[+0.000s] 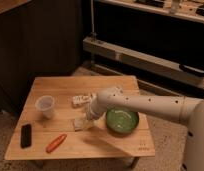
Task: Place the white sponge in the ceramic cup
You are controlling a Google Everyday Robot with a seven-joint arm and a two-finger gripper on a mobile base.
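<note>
The white sponge [80, 123] lies flat on the wooden table [120, 85], near its middle front. My gripper [88, 118] hangs at the end of the white arm [145, 104], right over the sponge's right side and not touching it. The ceramic cup [45, 106] stands upright on the left part of the table, well to the left of the gripper and apart from it. The cup looks empty.
A wide green bowl [122, 120] sits under the arm at the right. Small white blocky pieces [83, 99] lie behind the gripper. A red-orange carrot-like object [55, 143] and a black flat device [26, 135] lie at the front left.
</note>
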